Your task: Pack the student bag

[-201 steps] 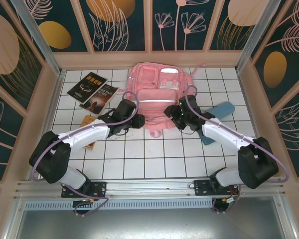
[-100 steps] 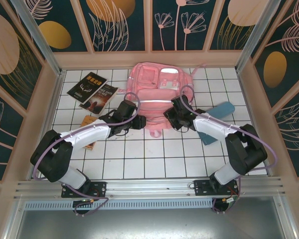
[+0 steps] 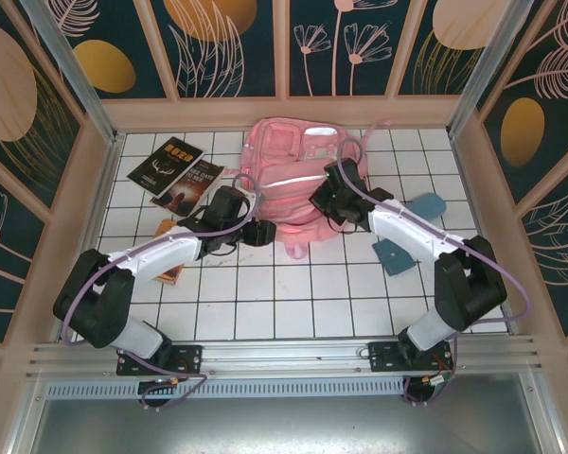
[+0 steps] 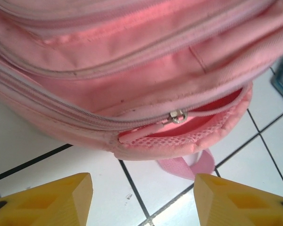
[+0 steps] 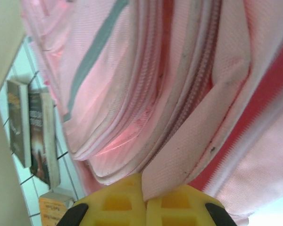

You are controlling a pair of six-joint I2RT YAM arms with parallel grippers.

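Your right gripper (image 5: 144, 193) pinches fabric of the student bag (image 3: 289, 165), likely to lift its mouth open; your left gripper (image 4: 141, 193) hovers wide-open just short of the near-side zip pull (image 4: 177, 115).

The right tool (image 3: 324, 200) has moved from the near edge of the student bag (image 3: 293, 156) up onto the bag. Its jaws were apart before. Now they are squeezed together and pinch a fold of the bag's pink cloth. The left tool (image 3: 257, 232), by the bag's near left corner, now has its jaws wider apart.
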